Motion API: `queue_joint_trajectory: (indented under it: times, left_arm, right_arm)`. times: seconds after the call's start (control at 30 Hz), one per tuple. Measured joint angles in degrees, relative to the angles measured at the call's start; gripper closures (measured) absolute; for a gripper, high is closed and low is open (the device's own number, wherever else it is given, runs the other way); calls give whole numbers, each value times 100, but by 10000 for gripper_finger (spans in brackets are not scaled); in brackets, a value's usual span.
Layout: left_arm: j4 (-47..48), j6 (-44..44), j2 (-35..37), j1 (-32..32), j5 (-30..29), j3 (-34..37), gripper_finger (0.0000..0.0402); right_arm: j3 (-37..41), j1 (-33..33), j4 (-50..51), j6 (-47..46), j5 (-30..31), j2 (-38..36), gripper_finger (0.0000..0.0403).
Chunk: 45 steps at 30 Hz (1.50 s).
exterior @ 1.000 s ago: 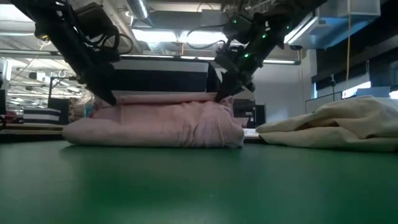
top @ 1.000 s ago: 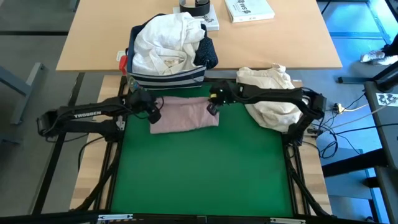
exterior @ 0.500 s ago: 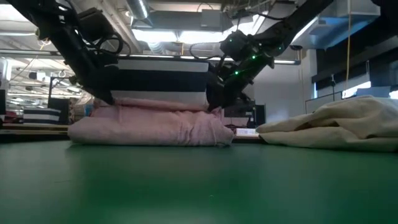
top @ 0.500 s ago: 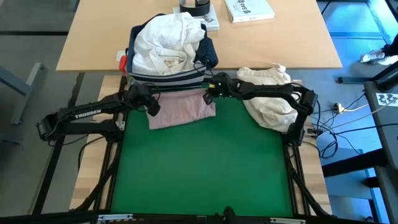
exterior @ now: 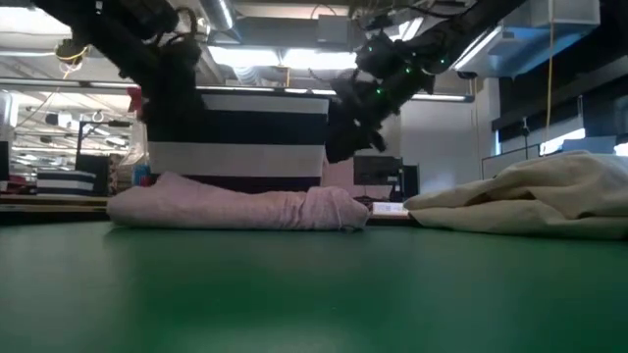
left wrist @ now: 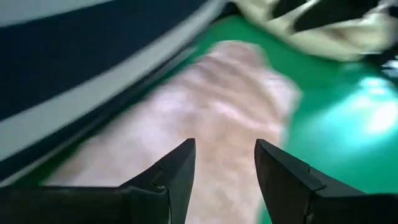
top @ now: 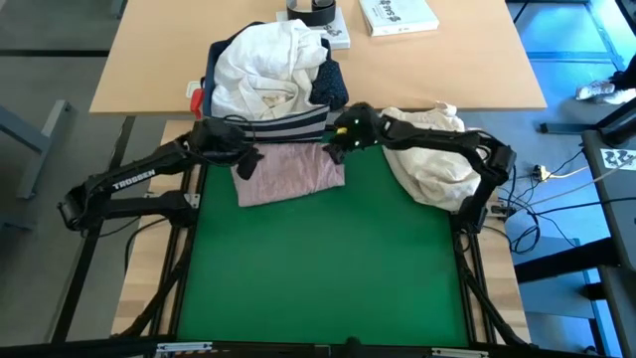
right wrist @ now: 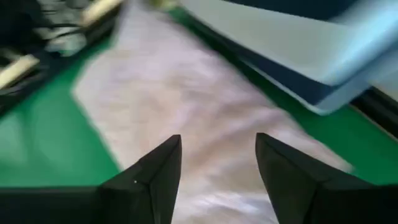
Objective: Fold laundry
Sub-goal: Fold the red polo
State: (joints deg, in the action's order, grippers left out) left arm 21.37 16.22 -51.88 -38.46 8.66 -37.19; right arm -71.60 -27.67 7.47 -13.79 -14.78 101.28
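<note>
Both sets of jaws stand apart and empty above the folded pale pink top (top: 290, 176) lying at twelve o'clock on the green bench (top: 328, 268), tight against the navy white-striped fabric bin (top: 266, 124), so a careless descent could snag its loose upper layer and undo the fold.

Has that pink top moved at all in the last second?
Yes. In the high view the pink top has slid toward the striped bin, so its far edge now lies against the bin's base.
</note>
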Motion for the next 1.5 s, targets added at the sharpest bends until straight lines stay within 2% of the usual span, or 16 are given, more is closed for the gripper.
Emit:
queue_joint_trajectory:
  times: [0.13, 0.3, 0.4, 0.5, 0.7, 0.87, 1.0, 1.07, 1.17, 1.3, 1.43, 1.5]
  left_arm:
    - [-173, 23, -396, 160, 15, 434, 242]
    - [-384, 57, -1051, 263, -298, 996, 241]
    - [-399, 489, -1351, 277, -702, 1227, 241]
    - [-435, 809, -1459, 287, -618, 1371, 241]
    - [-237, 692, -1421, 629, -82, 1465, 241]
    - [-27, 465, -1421, 1205, -63, 1465, 241]
    - [155, 457, -1428, 1431, 16, 1362, 241]
    - [430, 337, -1412, 1464, 40, 1168, 241]
    - [756, 32, -1350, 1467, 157, 715, 241]
    - [855, -423, -1201, 1465, 204, 308, 241]
    - [650, -776, -1181, 1465, 96, 385, 241]
    - [494, -805, -1224, 1465, 129, 570, 241]
  right_arm:
    - [137, 329, -338, 255, 542, 361, 196]
    - [164, 498, -495, 396, 807, 977, 196]
    - [167, 527, -136, 355, 1145, 1168, 196]
    - [157, 514, 187, 374, 1282, 1150, 196]
    - [158, 855, 1070, 696, 1059, 1116, 196]
    - [284, 1411, 1593, 1134, 1057, 1005, 196]
    - [393, 1661, 2376, 1338, 1000, 617, 196]
    - [401, 1669, 2527, 1521, 746, 265, 196]
    - [366, 1638, 2473, 1560, 313, -311, 196]
    - [504, 1654, 1935, 1313, 211, -545, 196]
    - [1091, 1805, 989, 978, 119, -547, 196]
    - [1549, 1917, 262, 913, 318, -543, 196]
